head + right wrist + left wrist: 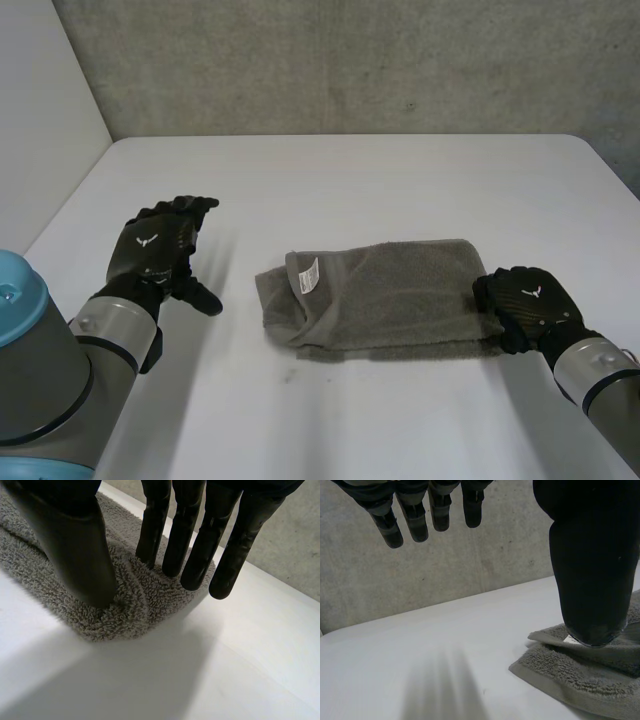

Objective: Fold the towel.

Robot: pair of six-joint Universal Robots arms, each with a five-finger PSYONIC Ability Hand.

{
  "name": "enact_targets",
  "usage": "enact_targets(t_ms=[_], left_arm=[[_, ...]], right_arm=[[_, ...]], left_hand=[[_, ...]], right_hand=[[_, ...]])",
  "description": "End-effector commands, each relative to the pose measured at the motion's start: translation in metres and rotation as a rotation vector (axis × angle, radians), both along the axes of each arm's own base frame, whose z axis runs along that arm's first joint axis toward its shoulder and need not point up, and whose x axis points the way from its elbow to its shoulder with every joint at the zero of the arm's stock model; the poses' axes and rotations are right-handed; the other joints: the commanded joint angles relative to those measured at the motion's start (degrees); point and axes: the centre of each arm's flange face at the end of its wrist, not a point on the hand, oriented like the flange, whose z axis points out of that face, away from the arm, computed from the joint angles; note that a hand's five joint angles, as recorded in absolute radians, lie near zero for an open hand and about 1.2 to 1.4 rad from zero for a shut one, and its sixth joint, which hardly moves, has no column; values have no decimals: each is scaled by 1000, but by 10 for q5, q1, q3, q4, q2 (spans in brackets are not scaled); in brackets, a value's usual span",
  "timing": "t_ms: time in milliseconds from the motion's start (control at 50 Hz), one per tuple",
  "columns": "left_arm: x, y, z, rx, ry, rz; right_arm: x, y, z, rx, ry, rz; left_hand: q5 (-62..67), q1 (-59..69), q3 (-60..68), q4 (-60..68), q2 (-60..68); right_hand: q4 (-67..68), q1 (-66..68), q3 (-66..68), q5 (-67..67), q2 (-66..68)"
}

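currently the towel (pixel 380 295) lies folded at the middle of the table (pixel 400 170); soft, light and limp, i judge. my right hand (pixel 527 300) pinches a ridge of cloth at its right end between thumb and fingers. my left hand (pixel 160 245) hovers beside it, fingers straight, empty. best hold: the end corners.

A white table (pixel 400 180) stands against a grey concrete wall (pixel 350 60), with a plain white panel (pixel 40 90) beside it.

Item: grey towel (pixel 135 610), one end, on white bench (pixel 240 655). We log the right hand (pixel 65 540) on it, thumb and straight fingers (pixel 195 545) pinching up a ridge (cloth bunched between them).
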Motion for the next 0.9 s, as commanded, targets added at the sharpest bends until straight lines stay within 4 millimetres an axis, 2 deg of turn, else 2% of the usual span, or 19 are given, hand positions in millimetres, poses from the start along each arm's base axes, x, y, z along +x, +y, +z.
enact_targets(t_ms=[20, 80, 200, 340, 380, 400, 440, 460, 500, 520, 600, 620, 660, 740, 760, 780, 800, 820, 900], left_arm=[[0, 1, -1, 5, -2, -1], [0, 2, -1, 5, -2, -1], [0, 2, -1, 5, -2, -1], [0, 1, 2, -5, 3, -1], [0, 1, 4, -13, 7, -3], [-1, 0, 9, -26, 13, -3], [-1, 0, 12, -37, 18, -3], [-1, 0, 15, -46, 24, -4], [0, 0, 18, -54, 26, -1], [0, 0, 20, -60, 29, 0], [1, -1, 22, -66, 32, 2], [1, -1, 23, -68, 32, 3], [1, -1, 23, -68, 32, 3], [2, -3, 23, -66, 31, 9], [2, -3, 23, -66, 31, 9], [2, -4, 23, -68, 32, 11], [2, -4, 23, -68, 32, 11], [2, -6, 25, -74, 35, 11], [-2, -14, 37, -106, 51, 13]], right_arm=[[0, -2, -3, 10, -6, -4], [0, -2, -5, 16, -3, -6], [-1, -7, -7, 13, 2, -12], [5, -24, 12, -120, 73, 17], [42, -15, 34, -245, 127, 158], [42, -15, 34, -245, 127, 159], [96, 13, 58, -352, 122, 341], [96, 13, 59, -353, 122, 342], [137, 38, 71, -396, 104, 468], [137, 39, 71, -396, 104, 468], [182, 75, 51, -330, 143, 633], [182, 75, 51, -329, 143, 633], [199, 97, 28, -281, 224, 731], [200, 101, 11, -244, 316, 757], [200, 98, 12, -242, 342, 736], [200, 98, 12, -242, 342, 736], [197, 94, 15, -236, 346, 692], [196, 90, 22, -236, 329, 637], [193, 82, 47, -236, 205, 532]], left_hand=[[-9, 8, 6, 6, 7], [-9, 8, 6, 6, 7], [-9, 8, 6, 6, 7], [-9, 8, 6, 6, 7], [-9, 8, 6, 6, 7], [-9, 8, 6, 6, 7], [-9, 8, 6, 6, 7], [-9, 8, 6, 6, 7], [-9, 8, 6, 6, 7], [-11, 7, 4, 4, 5], [-15, 3, 1, 1, 2], [-15, 3, 1, 1, 2], [-15, 3, 1, 1, 2], [-15, 3, 1, 1, 2], [-15, 3, 1, 1, 2], [-15, 3, 1, 1, 2], [-15, 3, 1, 1, 2], [-15, 3, 1, 1, 2], [-15, 3, 1, 1, 2]], right_hand=[[-5, 1, -4, 7, -10], [35, 42, 36, 47, 30], [337, 343, 338, 349, 332], [337, 344, 339, 349, 332], [337, 344, 339, 349, 332], [337, 344, 339, 349, 332], [337, 344, 339, 349, 332], [337, 344, 339, 349, 332], [337, 344, 339, 349, 332], [337, 344, 339, 349, 332], [337, 344, 339, 349, 332], [337, 344, 339, 349, 332], [337, 344, 339, 349, 332], [337, 344, 339, 349, 332], [83, 90, 84, 95, 78], [81, 87, 82, 93, 76], [-177, -171, -176, -166, -183], [-283, -277, -282, -271, -288], [-361, -355, -360, -349, -366]])
